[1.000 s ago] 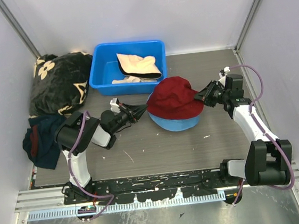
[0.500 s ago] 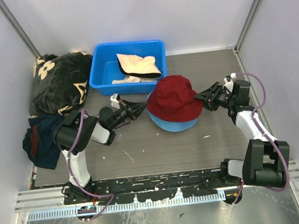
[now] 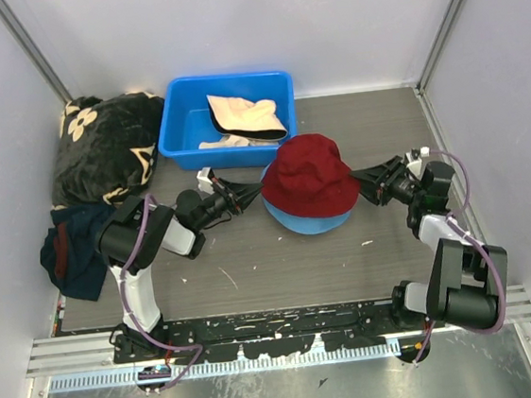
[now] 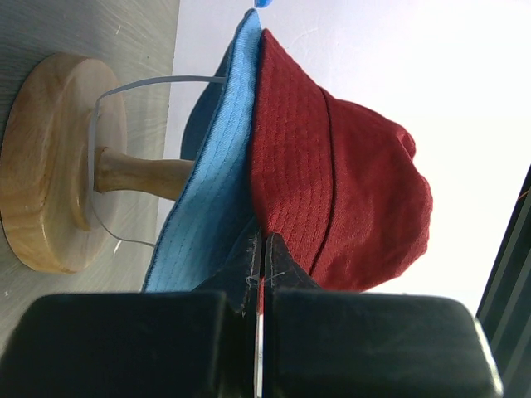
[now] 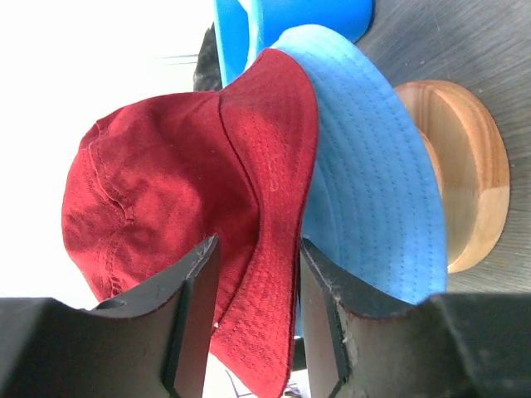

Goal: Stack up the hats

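Right tool (image 5: 259,245) wider now; wooden stand (image 4: 50,166) wrist-view only.

Top view, ctr: dark red hat (image 3: 308,171) hides most of light blue hat (image 3: 311,223), only lower crescent shows. Upper mid: 2nd cream hat (image 3: 220,144) mostly under 1st cream hat (image 3: 245,114) in bin (image 3: 191,121).

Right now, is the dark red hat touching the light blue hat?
Touching. The left wrist view shows the dark red hat lying flush on the light blue hat.
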### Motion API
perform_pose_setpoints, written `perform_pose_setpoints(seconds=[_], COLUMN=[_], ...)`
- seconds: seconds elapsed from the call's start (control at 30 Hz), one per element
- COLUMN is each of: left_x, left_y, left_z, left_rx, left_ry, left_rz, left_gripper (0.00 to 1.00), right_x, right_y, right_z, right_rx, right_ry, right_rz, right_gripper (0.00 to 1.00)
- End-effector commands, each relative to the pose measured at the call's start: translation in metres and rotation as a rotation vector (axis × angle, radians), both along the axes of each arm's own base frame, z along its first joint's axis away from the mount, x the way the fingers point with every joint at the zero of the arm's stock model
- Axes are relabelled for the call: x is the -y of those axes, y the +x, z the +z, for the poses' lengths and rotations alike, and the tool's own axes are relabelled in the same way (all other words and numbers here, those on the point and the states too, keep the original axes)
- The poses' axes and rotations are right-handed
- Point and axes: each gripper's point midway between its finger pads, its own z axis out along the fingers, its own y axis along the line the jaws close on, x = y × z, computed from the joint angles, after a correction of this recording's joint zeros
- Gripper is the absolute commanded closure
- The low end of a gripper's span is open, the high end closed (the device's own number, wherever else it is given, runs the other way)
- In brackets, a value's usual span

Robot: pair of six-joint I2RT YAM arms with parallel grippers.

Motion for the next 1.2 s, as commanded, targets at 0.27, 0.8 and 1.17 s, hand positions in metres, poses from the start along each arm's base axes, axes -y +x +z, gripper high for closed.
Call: perform_pose_setpoints(seconds=[0.27, 0.8, 1.17], left_x=[-0.003, -0.02, -0.024], left_y=[-0.003, -0.006, -0.029], left_z=[-0.016, -0.058, -0.096], left_rx=[-0.014, -0.106, -0.175], left_ry=[0.024, 0.084, 0.148], left_rz=[-0.009, 0.013, -0.049], left_gripper=[1.0, 1.0, 1.0], right_x=[0.002, -0.003, 0.026], right_y=[-0.006, -0.02, -0.019], right_z=[0.0, -0.059, -0.115], right_rx=[0.049, -0.084, -0.27], right_ry=[0.124, 0.137, -0.272], right_rz=[0.017, 0.023, 0.012], right_gripper=[0.66, 0.99, 0.99])
